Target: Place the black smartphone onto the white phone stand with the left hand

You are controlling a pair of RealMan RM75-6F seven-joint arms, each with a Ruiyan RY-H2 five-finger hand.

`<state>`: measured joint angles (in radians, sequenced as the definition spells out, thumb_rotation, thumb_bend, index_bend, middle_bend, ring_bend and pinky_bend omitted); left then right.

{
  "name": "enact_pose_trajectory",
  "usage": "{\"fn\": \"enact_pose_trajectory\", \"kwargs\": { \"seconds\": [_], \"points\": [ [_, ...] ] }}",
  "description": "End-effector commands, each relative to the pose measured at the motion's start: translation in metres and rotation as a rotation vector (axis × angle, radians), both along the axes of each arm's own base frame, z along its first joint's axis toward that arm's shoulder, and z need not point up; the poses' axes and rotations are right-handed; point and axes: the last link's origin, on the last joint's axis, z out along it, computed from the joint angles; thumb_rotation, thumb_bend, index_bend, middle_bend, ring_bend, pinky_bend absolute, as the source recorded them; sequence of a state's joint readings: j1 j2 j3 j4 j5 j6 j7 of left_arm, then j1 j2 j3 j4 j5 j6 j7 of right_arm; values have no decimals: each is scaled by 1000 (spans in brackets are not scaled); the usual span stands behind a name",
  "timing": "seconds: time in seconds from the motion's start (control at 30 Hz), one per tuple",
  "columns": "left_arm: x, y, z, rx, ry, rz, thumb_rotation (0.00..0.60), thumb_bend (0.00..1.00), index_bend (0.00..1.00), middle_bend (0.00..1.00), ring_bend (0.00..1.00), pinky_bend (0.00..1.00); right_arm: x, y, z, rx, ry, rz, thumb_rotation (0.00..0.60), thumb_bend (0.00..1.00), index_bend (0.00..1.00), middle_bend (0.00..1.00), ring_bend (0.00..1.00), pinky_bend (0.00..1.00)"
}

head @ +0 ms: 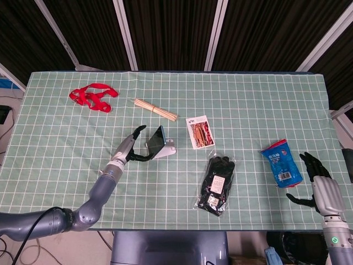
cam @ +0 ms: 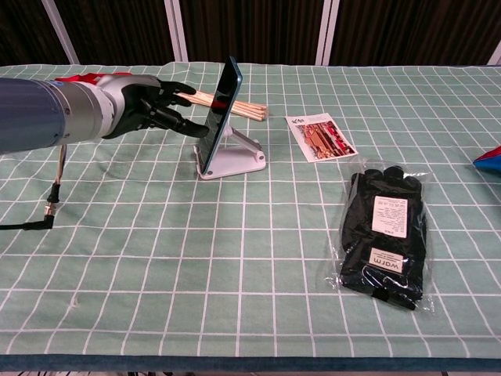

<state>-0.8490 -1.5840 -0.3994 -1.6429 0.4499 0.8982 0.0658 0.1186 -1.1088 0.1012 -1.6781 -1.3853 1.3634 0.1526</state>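
Note:
The black smartphone [head: 156, 141] [cam: 221, 113] leans back on the white phone stand [head: 167, 150] [cam: 239, 160], its lower edge in the stand's lip and its screen facing left. My left hand [head: 131, 147] [cam: 149, 106] hovers just left of the phone with its fingers spread and holds nothing. One fingertip [cam: 200, 131] reaches close to the phone's face; I cannot tell whether it touches. My right hand [head: 313, 178] hangs above the table's right front area, fingers apart and empty.
A red strap [head: 92, 96] lies at the back left and a bundle of wooden sticks [head: 156, 109] [cam: 239, 107] just behind the stand. To the right lie a printed card [head: 201, 132] [cam: 319, 135], packaged black gloves [head: 217, 184] [cam: 386, 227] and a blue packet [head: 281, 163].

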Motion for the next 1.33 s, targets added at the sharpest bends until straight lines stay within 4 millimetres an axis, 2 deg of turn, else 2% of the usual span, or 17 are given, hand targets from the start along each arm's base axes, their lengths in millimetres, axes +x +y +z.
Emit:
{"fn": "enact_pose_trajectory", "kwargs": {
  "seconds": [0.03, 0.3, 0.5, 0.8, 0.83, 0.9, 0.97, 1.1, 1.33],
  "points": [
    [-6, -6, 9, 21, 21, -18, 600, 243, 0, 0, 0, 0, 0, 0, 0, -1, 1, 0, 600, 101, 0, 0, 0, 148],
    [-39, -35, 53, 149, 192, -141, 600, 243, 0, 0, 0, 0, 1, 1, 0, 0, 1, 6, 600, 100, 0, 0, 0, 147],
    [-85, -75, 86, 256, 372, -235, 600, 242, 0, 0, 0, 0, 1, 2, 0, 3, 5, 11, 600, 100, 0, 0, 0, 148],
    [-149, -124, 124, 355, 680, -336, 600, 226, 0, 0, 0, 0, 2, 2, -1, 4, 17, 18, 600, 101, 0, 0, 0, 148],
    [-153, -127, 127, 367, 704, -342, 600, 216, 0, 0, 0, 0, 2, 2, -1, 5, 18, 18, 600, 100, 0, 0, 0, 148],
    [-178, -144, 143, 414, 828, -323, 600, 208, 0, 0, 0, 0, 2, 2, -1, 5, 10, 13, 600, 101, 0, 0, 0, 148],
    [-190, -153, 148, 435, 880, -316, 600, 199, 0, 0, 0, 0, 2, 2, -1, 5, 19, 18, 600, 101, 0, 0, 0, 147],
    [-207, -164, 156, 424, 958, -281, 600, 149, 0, 0, 0, 0, 2, 3, -1, 5, 40, 28, 600, 101, 0, 0, 0, 147],
    [-210, -169, 160, 409, 948, -241, 600, 122, 0, 0, 0, 0, 2, 3, -1, 1, 43, 31, 600, 101, 0, 0, 0, 148]
  ]
}}
